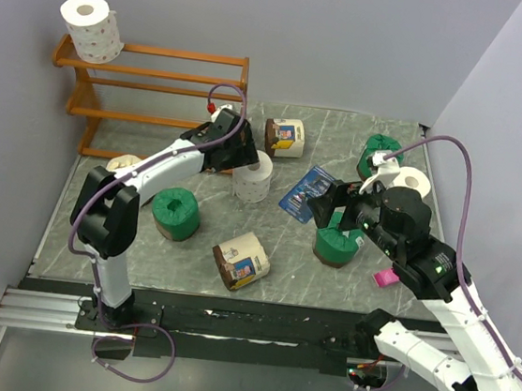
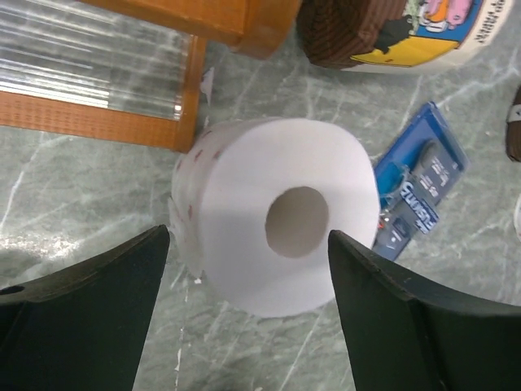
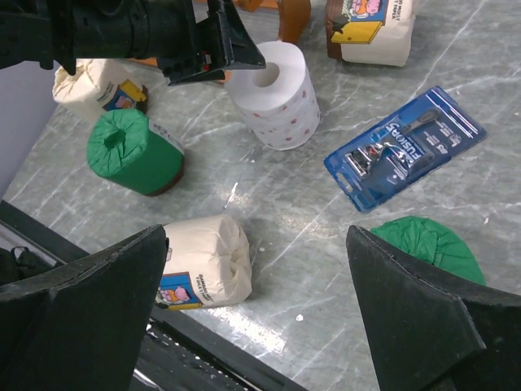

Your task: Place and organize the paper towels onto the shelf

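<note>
Left tool [image 2: 248, 238] spread over a bare white roll; right tool [image 3: 256, 236] spread above the bench.
The left tool's jaws stand wide apart, one finger on either side of an upright white roll [image 2: 277, 212] (whether they touch it cannot be told), and grip nothing. This roll stands on the bench [image 1: 284, 245] just beside the shelf's foot, with a blue packet [image 1: 306, 193] near it. The right tool, equally wide open and empty, hangs over the bench between a cream-wrapped roll [image 3: 207, 261] and a green roll [image 3: 427, 244]. One dotted white roll [image 1: 91, 28] stands on the left end of the shelf [image 1: 183, 54], on its top tier; the other rolls lie scattered across the bench.
</note>
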You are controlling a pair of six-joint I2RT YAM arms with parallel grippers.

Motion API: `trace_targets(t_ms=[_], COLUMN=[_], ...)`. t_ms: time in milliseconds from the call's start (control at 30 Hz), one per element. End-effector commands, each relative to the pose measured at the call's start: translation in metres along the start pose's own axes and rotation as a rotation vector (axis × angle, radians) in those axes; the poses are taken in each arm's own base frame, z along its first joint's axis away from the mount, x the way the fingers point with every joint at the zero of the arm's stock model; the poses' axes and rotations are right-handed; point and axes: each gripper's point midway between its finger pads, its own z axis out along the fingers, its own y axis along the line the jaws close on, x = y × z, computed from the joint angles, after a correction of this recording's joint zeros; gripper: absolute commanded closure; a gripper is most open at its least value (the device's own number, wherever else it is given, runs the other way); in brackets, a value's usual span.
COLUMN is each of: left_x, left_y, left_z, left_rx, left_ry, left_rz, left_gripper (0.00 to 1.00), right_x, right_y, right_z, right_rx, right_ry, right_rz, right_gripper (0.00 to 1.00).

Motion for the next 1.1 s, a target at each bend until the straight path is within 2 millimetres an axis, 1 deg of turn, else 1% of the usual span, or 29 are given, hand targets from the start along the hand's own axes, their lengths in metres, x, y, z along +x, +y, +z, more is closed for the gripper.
trace_targets(t_ms=[0,200,267,400,500,533,700,733,833,933,967,1033,1067], left_x=[-0.013,-0.004,-0.004,0.0,0.001,0.002,0.008,0.009,0.006,-0.005,-0.012,-0.02,-0.027], left_y=[-0.002,0.007,0.002,0.002,0.007,0.007,0.011,0.012,0.012,0.006,0.003,0.0,-0.002], left_z=[0.003,0.013,0.014,0.018,0.019,0.018,0.014,0.012,0.003,-0.016,-0.029,-0.044,-0.059], left_rx=[-0.03,-0.063,-0.038,-0.032,-0.053,-0.055,-0.056,-0.061,-0.06,-0.037,-0.024,-0.009,0.005], left_ry=[-0.04,-0.013,-0.018,-0.008,-0.001,0.003,0.026,0.034,0.029,0.0,-0.016,-0.039,-0.059], left_rz=[-0.02,-0.01,-0.006,0.007,0.016,0.019,0.039,0.042,0.044,0.039,0.036,0.034,0.035], left_gripper=[0.16,0.23,0.25,0.28,0.39,0.45,0.56,0.6,0.64,0.65,0.65,0.66,0.67], right_x=[-0.012,-0.012,-0.012,-0.011,-0.013,-0.013,-0.013,-0.013,-0.013,-0.013,-0.014,-0.015,-0.016], right_y=[-0.002,-0.001,0.0,0.0,0.0,0.0,0.001,0.001,0.0,0.0,-0.001,-0.005,-0.007], right_z=[-0.002,-0.001,0.0,0.002,0.001,0.001,0.001,0.001,0.001,0.0,-0.001,-0.003,-0.004], right_rx=[0.01,0.004,0.001,0.002,0.003,0.003,-0.003,-0.002,0.003,0.003,0.005,0.03,0.039], right_ry=[-0.057,-0.055,-0.058,-0.051,-0.052,-0.052,-0.061,-0.058,-0.053,-0.057,-0.061,-0.068,-0.074], right_rz=[-0.014,-0.01,-0.005,-0.003,-0.003,-0.003,0.0,0.0,-0.001,-0.003,-0.004,-0.01,-0.013], right_gripper=[0.02,0.02,0.02,0.02,0.02,0.02,0.02,0.02,0.02,0.02,0.02,0.02,0.02])
